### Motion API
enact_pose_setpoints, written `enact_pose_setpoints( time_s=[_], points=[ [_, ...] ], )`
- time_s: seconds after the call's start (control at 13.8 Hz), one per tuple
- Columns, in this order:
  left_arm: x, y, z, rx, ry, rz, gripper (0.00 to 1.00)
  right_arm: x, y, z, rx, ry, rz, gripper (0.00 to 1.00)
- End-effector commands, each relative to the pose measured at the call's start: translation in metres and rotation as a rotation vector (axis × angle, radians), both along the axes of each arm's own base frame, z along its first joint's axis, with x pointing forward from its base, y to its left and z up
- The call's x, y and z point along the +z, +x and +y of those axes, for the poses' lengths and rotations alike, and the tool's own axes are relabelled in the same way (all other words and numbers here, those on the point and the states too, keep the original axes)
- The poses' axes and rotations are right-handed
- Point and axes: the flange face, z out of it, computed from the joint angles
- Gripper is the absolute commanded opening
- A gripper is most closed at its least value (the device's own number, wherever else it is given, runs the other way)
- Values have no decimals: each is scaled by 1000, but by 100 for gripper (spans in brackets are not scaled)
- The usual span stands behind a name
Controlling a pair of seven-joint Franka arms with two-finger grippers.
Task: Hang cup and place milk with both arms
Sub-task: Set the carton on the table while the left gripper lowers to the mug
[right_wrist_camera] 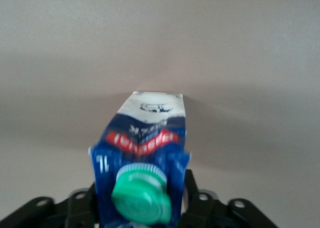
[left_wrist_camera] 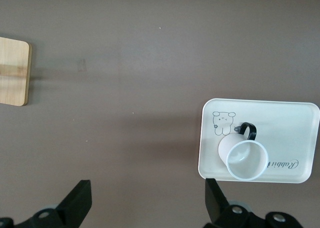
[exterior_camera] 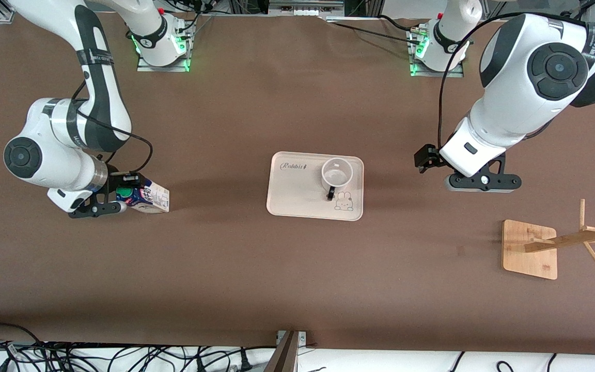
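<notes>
The milk point(exterior_camera: 149, 198) stands upright on the table at the right arm's end, its green cap point(right_wrist_camera: 141, 200) facing the wrist. My right gripper point(exterior_camera: 126, 194) is around the carton's capped top point(right_wrist_camera: 141, 188). The cup point(exterior_camera: 337, 173) stands upright on the white tray point(exterior_camera: 292, 201) at mid-table, its black handle toward the front camera. My left gripper point(exterior_camera: 483, 182) hangs open over bare table between the tray and the wooden rack, nothing between its fingers point(left_wrist_camera: 82, 195). The left wrist view also shows the cup point(left_wrist_camera: 246, 160) on the tray point(left_wrist_camera: 300, 118).
A wooden cup rack point(exterior_camera: 530, 248) with slanted pegs stands toward the left arm's end, nearer the front camera; its base point(left_wrist_camera: 14, 70) shows in the left wrist view. Cables run along the table's front edge point(exterior_camera: 122, 356). Brown tabletop lies between tray and rack.
</notes>
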Motion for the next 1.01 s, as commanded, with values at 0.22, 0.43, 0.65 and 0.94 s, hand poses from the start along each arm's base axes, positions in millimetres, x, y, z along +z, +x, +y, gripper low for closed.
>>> enact_pose_setpoints(
  time_s=[0.22, 0.43, 0.65, 0.94],
  points=[
    [-45, -11, -55, -78, 16, 76, 100, 12, -1, 3, -37, 25, -17, 100],
    [-73, -7, -85, -107, 14, 50, 100, 38, 6, 7, -24, 37, -63, 100],
    [-104, -12, -126, -58, 9, 23, 100, 72, 5, 10, -2, 46, -60, 100],
    [-165, -29, -172, -75, -40, -64, 100, 145, -2, 14, 24, 32, -70, 100]
  ],
)
